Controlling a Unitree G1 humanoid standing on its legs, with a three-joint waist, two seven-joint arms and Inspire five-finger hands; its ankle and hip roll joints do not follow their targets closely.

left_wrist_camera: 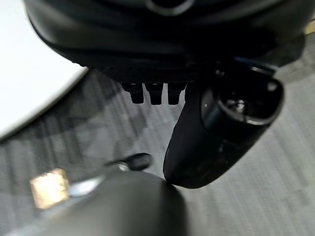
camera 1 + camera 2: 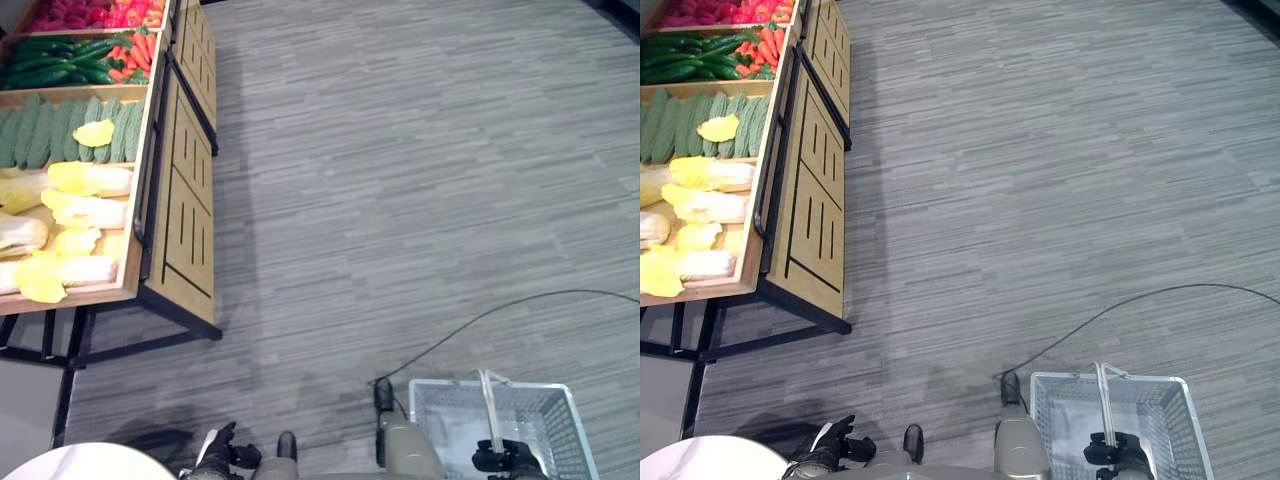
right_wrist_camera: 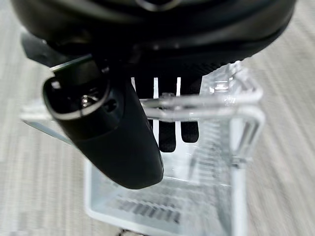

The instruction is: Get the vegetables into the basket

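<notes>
- Fingers of the right hand (image 2: 508, 458) curl round the basket handle (image 3: 206, 105), so the plastic basket (image 2: 555, 415) hangs at the near right; the right wrist view shows the bar crossing under them.
- Nothing sits inside the basket as far as I can see, though its near end is cut off.
- Left hand (image 2: 225, 450) is low at the near left over the grey floor, holding nothing; its fingers look loosely spread, and the left wrist view shows their tips pointing at carpet.
- Vegetables lie well apart from both hands, on the wooden display stand (image 2: 185, 150) at the far left: napa cabbages (image 2: 85, 210) nearest, then ridged green gourds (image 2: 50, 130), dark cucumbers (image 2: 55, 60), carrots (image 2: 135, 50) and something red (image 2: 95, 12) farthest.
- My guess: this is the approach stage, with no picking begun. Next comes closing in on the stand until the free hand can reach a bin.
- Red produce is too small to name.
</notes>
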